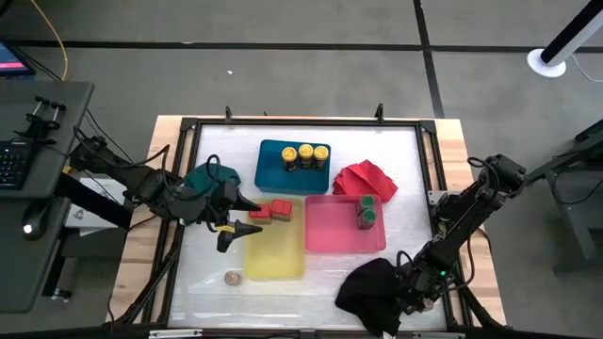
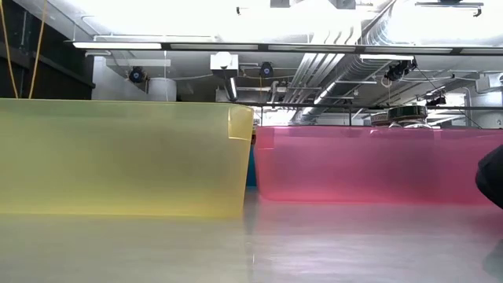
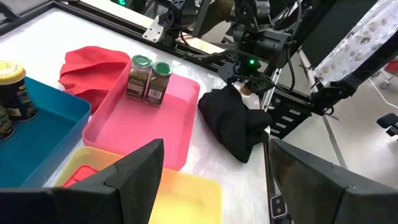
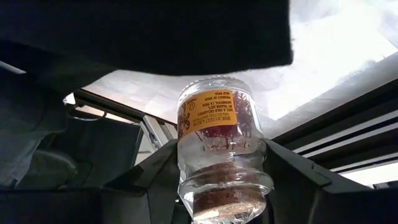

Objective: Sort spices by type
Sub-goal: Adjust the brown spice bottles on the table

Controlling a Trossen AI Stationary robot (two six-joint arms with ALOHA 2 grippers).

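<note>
Jar [image 4: 221, 155] sitting pinched between right gripper [image 4: 217, 180] fingers under black cloth [image 1: 369, 287], likely light, hard, slippery glass needing mid-body squeezing; left gripper [image 1: 247, 215] gaping empty.

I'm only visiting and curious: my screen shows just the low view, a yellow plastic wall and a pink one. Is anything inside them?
Observer: Yes. The pink tray holds two green-lidded jars.
Visitor: And the yellow one?
Observer: The yellow tray has red blocks at its far end.
Visitor: Are the arms doing anything?
Observer: The right arm's jaws grip a clear jar of red threads, under a black cloth.
</note>
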